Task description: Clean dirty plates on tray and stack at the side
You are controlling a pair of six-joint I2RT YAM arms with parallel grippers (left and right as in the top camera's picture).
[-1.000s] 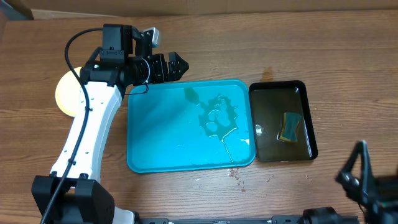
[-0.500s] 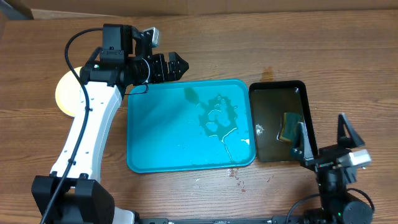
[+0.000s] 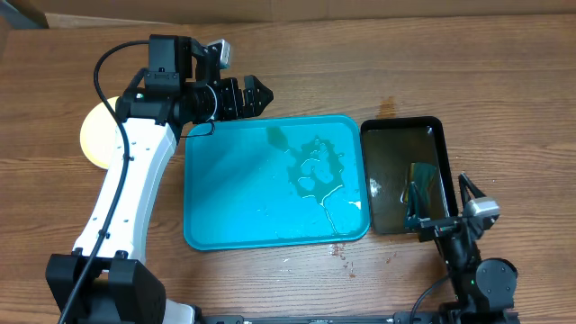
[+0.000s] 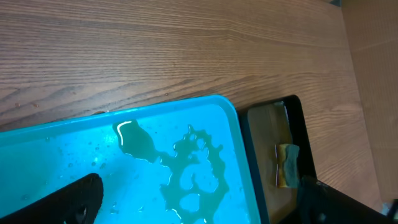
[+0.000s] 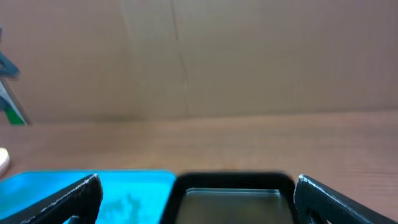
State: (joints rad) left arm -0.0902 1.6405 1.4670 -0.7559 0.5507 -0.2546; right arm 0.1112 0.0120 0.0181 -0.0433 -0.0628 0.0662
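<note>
Counter [image 3: 360,63]: wood, with the work area in the middle.

Left arm [image 3: 117,198]: reaches from the near-left corner toward the far edge. It crosses above the plate spot.

Blue tray [image 3: 225,198]: mid-counter with no plates on it. Only a puddle [image 3: 315,166] of wash water remains.

Black tray [image 3: 387,189]: just beside the blue tray toward the right edge. It holds water, so it probably serves as the wash basin.

Yellow plate [image 3: 93,135]: off the tray near the left edge and partly under the arm. This is likely the stack. How many plates are in it cannot be told.

Sponge [image 3: 421,175]: lies in the black tray, parked where it can stay wet.

Left gripper [image 3: 261,95]: over the blue tray's far-left corner, fingers spread, holding nothing.

Right gripper [image 5: 198,198]: at the black tray's near end, facing the far edge. Its fingers are wide apart and empty, as it reaches down toward the sponge.
</note>
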